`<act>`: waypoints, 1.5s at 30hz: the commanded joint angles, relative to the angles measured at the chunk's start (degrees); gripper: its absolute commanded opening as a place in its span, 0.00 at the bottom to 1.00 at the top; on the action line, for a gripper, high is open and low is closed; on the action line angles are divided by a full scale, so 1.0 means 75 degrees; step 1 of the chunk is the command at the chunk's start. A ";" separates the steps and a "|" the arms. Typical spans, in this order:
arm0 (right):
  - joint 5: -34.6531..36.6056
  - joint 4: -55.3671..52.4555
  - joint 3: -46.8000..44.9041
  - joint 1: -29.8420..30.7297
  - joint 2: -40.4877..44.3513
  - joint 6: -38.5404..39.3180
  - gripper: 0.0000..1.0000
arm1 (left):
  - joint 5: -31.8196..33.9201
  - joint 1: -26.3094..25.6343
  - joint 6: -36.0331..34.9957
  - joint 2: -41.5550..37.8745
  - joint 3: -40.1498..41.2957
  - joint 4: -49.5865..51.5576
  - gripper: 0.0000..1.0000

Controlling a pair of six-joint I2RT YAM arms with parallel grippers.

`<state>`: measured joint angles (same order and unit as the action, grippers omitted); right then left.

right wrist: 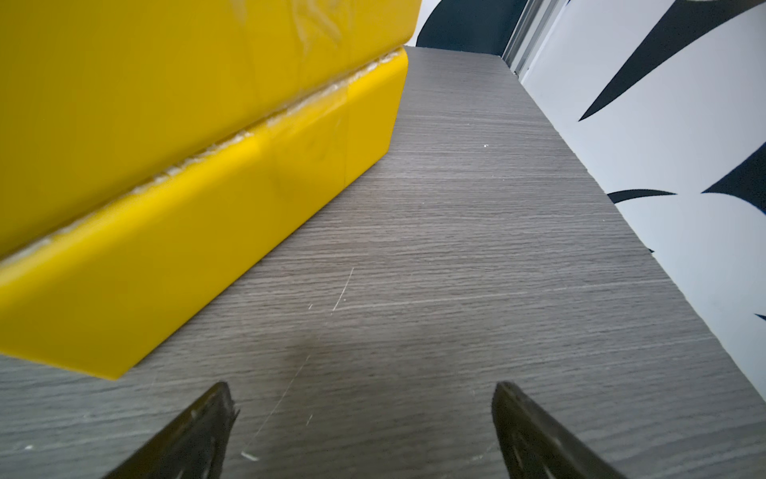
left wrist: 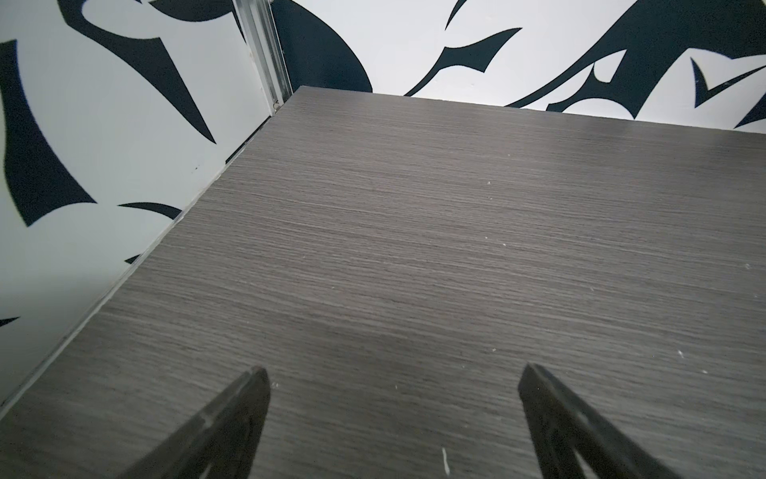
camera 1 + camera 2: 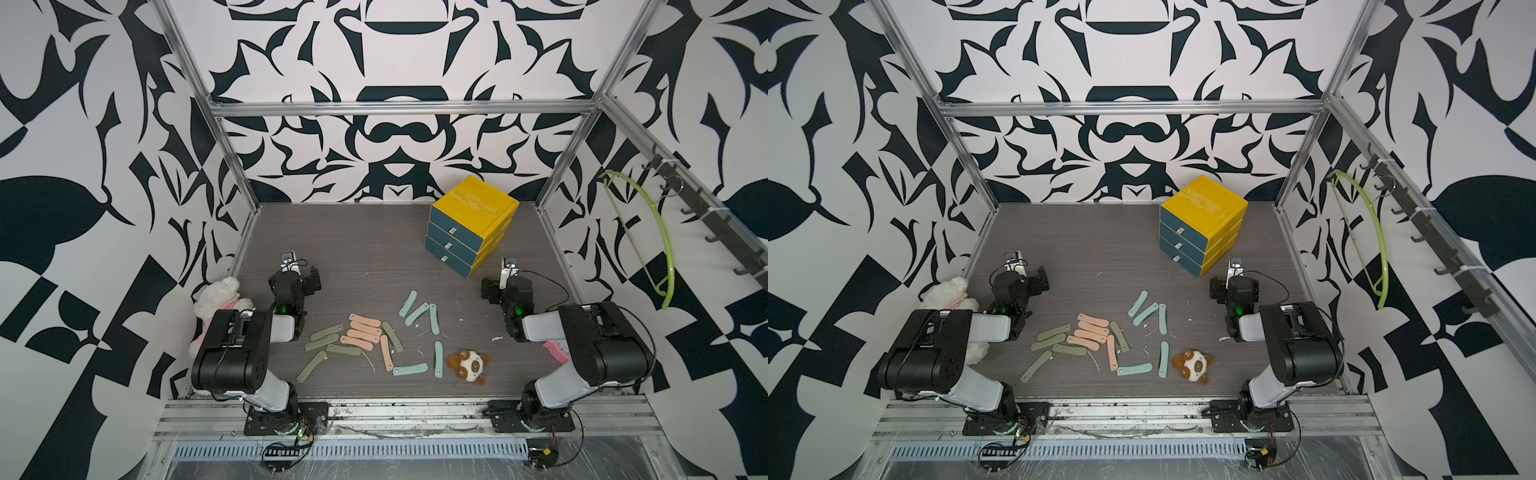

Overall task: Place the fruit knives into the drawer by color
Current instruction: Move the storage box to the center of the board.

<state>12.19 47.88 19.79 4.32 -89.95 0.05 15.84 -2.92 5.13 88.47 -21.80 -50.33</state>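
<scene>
Several fruit knives lie loose mid-table in both top views: olive green ones (image 3: 324, 333) on the left, peach-pink ones (image 3: 365, 328) in the middle, teal ones (image 3: 416, 312) (image 3: 1144, 309) on the right. The drawer (image 3: 473, 208) (image 3: 1204, 205), a yellow cabinet with three dark teal fronts, all pushed in, stands at the back right. My left gripper (image 2: 391, 375) (image 3: 297, 272) is open over bare table, left of the knives. My right gripper (image 1: 360, 392) (image 3: 500, 278) is open and empty, low beside the drawer's yellow side (image 1: 186, 166).
A brown-and-white plush toy (image 3: 467, 365) lies right of the teal knives. A white plush (image 3: 218, 297) sits by the left wall behind the left arm. A pink object (image 3: 557, 349) shows partly under the right arm. A green hanger (image 3: 656, 232) hangs on the right wall.
</scene>
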 commanded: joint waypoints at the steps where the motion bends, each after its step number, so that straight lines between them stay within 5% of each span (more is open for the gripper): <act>1: -0.0023 0.0255 0.0198 -0.0001 0.0157 0.0038 1.00 | 0.0051 -0.0009 0.0052 -0.0053 0.0116 -0.0141 0.99; 14: 0.0008 0.0268 0.0168 -0.0026 0.0210 0.0005 1.00 | 0.0042 -0.0009 0.0068 -0.0102 0.0141 -0.0257 0.99; 22: 0.0864 -0.3517 0.1964 0.0031 0.0786 -0.0533 1.00 | 0.0725 -0.0521 -0.0104 -0.1145 -0.1715 0.3588 0.99; 29: 0.1850 -0.3871 0.1826 0.0034 0.1760 -0.1676 1.00 | 0.0236 -0.0531 0.1541 -0.1507 -0.2075 0.2931 0.99; 34: 0.3352 -0.6731 0.2851 -0.0036 0.1945 -0.5018 1.00 | -0.0755 -0.0431 0.3290 -0.1174 -0.3151 0.3984 0.99; 37: 0.2748 -0.7009 0.3196 -0.0211 0.1759 -0.4931 1.00 | -0.1091 -0.0429 0.3896 -0.1310 -0.3183 0.4095 0.99; 41: 0.1960 -0.6872 0.3142 -0.0318 0.2057 -0.4870 1.00 | -0.1413 -0.0396 0.4129 -0.1950 -0.2222 0.2321 0.99; 45: 0.1387 -0.6920 0.3120 -0.0411 0.2325 -0.4785 0.99 | -0.1614 0.0055 0.5662 -0.2365 -0.2650 0.3814 0.99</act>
<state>25.85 -2.81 42.13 1.63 -75.13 -34.37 7.14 -5.06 38.61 73.03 -38.98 -26.00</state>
